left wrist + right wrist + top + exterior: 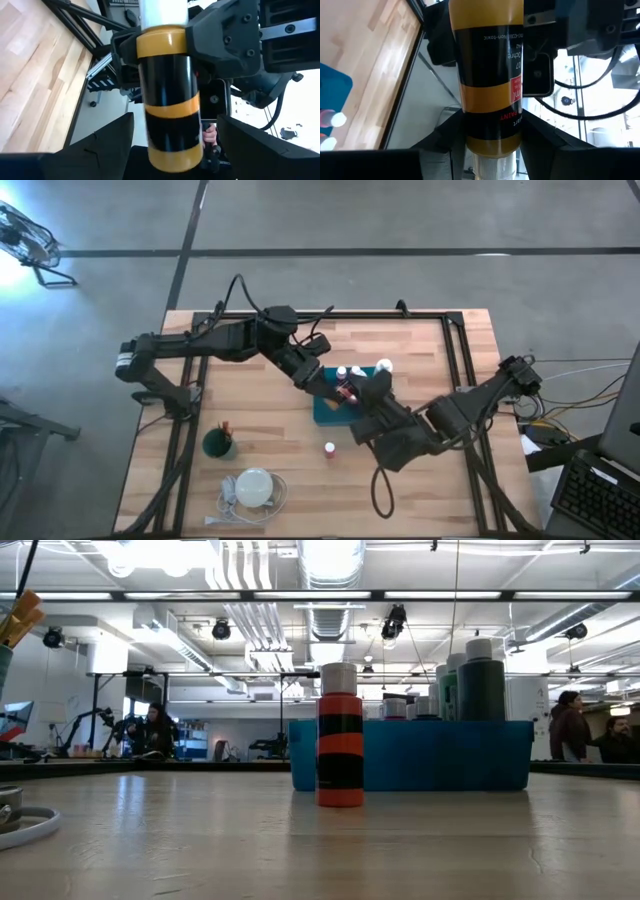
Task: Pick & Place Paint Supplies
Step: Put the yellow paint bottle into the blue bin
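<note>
Over the teal tray (326, 416), our right gripper (492, 150) clamps a yellow bottle (487, 75); our left gripper (172, 145) gapes around it.

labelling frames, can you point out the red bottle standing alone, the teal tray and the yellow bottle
red bottle (340, 765): low view, its black-banded body.
teal tray (420, 755): low view, bare front wall.
yellow bottle (487, 75): right wrist view, black label band.

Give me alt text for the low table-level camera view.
An orange-and-black paint bottle with a white cap stands upright on the wooden table, in front of a blue tray holding more capped bottles. A workshop with people lies behind.
</note>
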`<state>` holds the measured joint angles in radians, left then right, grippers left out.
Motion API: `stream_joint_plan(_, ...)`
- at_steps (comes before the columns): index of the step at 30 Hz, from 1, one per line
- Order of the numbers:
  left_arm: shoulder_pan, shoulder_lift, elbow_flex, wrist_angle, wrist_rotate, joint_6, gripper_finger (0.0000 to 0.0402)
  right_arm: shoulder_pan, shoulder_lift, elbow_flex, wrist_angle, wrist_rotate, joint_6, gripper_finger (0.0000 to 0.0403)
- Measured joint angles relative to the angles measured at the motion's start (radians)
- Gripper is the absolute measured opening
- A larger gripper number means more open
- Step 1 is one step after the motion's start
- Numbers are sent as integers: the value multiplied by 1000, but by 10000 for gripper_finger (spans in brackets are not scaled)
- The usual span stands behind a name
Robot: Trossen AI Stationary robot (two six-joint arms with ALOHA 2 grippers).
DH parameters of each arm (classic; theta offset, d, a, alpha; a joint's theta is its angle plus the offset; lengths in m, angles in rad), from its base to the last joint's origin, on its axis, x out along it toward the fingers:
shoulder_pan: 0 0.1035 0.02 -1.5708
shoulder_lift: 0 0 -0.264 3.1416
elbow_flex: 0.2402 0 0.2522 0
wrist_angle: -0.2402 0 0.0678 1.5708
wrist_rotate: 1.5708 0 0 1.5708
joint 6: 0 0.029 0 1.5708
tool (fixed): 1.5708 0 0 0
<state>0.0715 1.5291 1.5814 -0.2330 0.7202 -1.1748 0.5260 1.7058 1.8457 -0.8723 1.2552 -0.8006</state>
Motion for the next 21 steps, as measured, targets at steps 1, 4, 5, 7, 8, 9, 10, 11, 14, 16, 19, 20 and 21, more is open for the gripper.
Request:
stream_joint_plan(1,0,0,0,1,2,0,289,-5,0,-1,17,-2,-20,136)
stream_joint_plan(4,1,4,0,2,8,0,289,-11,0,-1,74,-29,-69,136)
stream_joint_plan(5,2,5,0,1,12,-1,289,-13,0,-1,89,-47,-85,136)
stream_joint_plan(7,2,5,0,0,21,-4,289,-14,0,-3,110,-64,-99,136)
stream_joint_plan(8,2,5,0,0,26,-4,289,-15,0,-5,107,-63,-101,136)
stream_joint_plan(9,2,5,0,1,29,-4,288,-16,0,-5,107,-63,-102,136)
stream_joint_plan(10,2,5,0,1,31,-4,286,-16,0,-5,108,-63,-102,136)
stream_joint_plan(11,2,5,0,1,34,-4,282,-16,0,-5,108,-63,-102,136)
stream_joint_plan(14,3,5,0,1,48,-2,256,-17,0,-7,109,-86,-124,136)
stream_joint_plan(16,3,5,0,-1,49,-4,227,-17,0,-9,109,-104,-124,136)
stream_joint_plan(19,6,5,-2,-3,57,-5,170,-17,-1,-12,110,-105,-122,136)
stream_joint_plan(20,6,6,-2,-4,61,-6,150,-17,-1,-13,110,-104,-122,136)
stream_joint_plan(21,6,6,-2,-4,67,-5,128,-17,-1,-13,112,-105,-122,136)
